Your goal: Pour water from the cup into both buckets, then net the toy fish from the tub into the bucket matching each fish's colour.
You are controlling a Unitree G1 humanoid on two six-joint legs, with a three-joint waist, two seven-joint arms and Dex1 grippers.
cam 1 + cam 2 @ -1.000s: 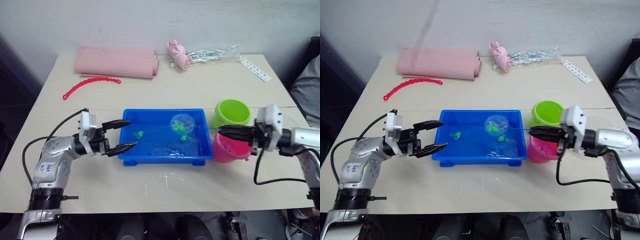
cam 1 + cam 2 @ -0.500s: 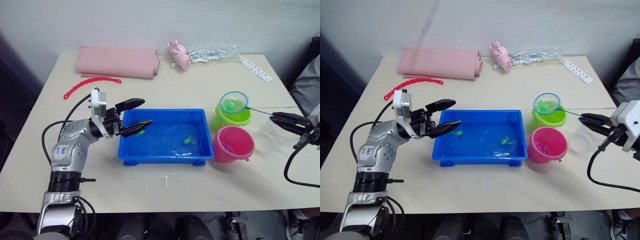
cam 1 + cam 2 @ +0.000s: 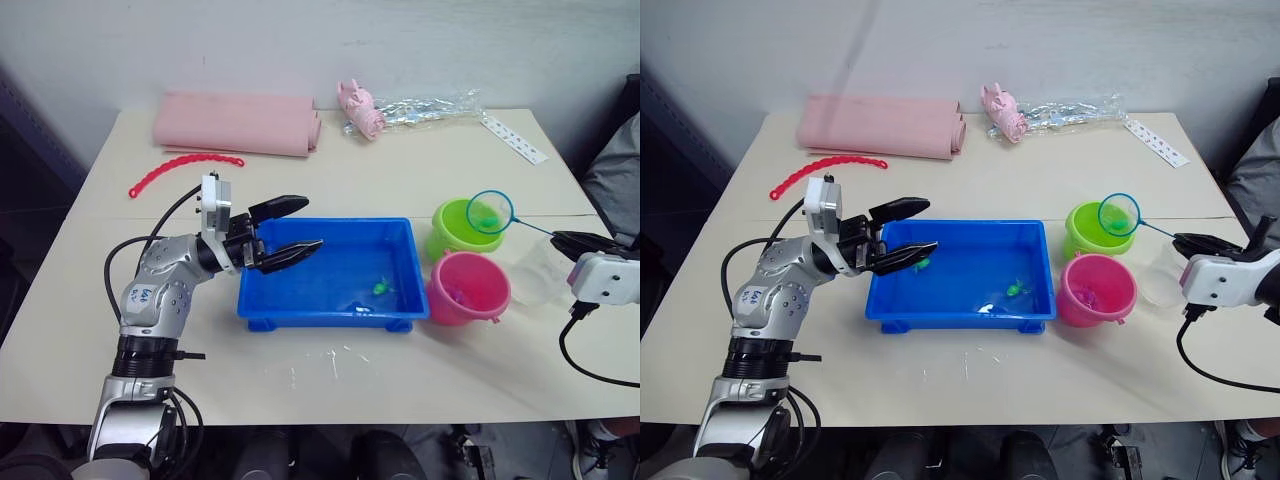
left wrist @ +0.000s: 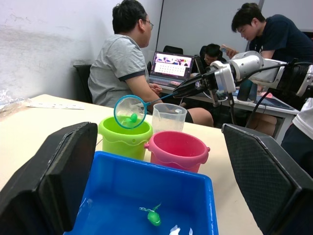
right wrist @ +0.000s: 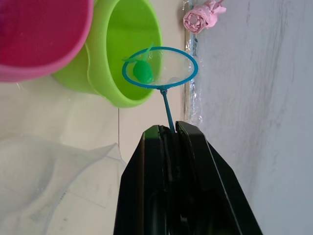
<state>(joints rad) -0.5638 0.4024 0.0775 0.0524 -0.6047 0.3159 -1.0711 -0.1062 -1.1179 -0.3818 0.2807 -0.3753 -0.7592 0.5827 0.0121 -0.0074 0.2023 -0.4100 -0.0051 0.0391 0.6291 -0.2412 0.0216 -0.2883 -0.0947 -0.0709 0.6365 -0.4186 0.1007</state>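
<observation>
The blue tub (image 3: 330, 224) holds water and a green toy fish (image 3: 383, 288); another green fish (image 3: 923, 265) lies near its left end. The green bucket (image 3: 455, 235) and pink bucket (image 3: 467, 290) stand right of the tub. The clear cup (image 3: 540, 272) stands right of the buckets. My right gripper (image 3: 556, 238) is shut on the thin handle of the net (image 3: 490, 212). The hoop is tipped on edge over the green bucket, with a green fish (image 5: 143, 71) in the mesh. My left gripper (image 3: 311, 223) hovers open over the tub's left corner, holding nothing.
A rolled pink cloth (image 3: 235, 124), a red bead chain (image 3: 183, 167), a pink toy in clear wrap (image 3: 358, 108) and a white strip (image 3: 510, 138) lie at the back of the table. People (image 4: 127, 63) sit at desks beyond the table's right side.
The net rose out of the tub with a green fish, swung right over the green bucket and has now tipped on edge. My left gripper moved up and right over the tub's corner.
</observation>
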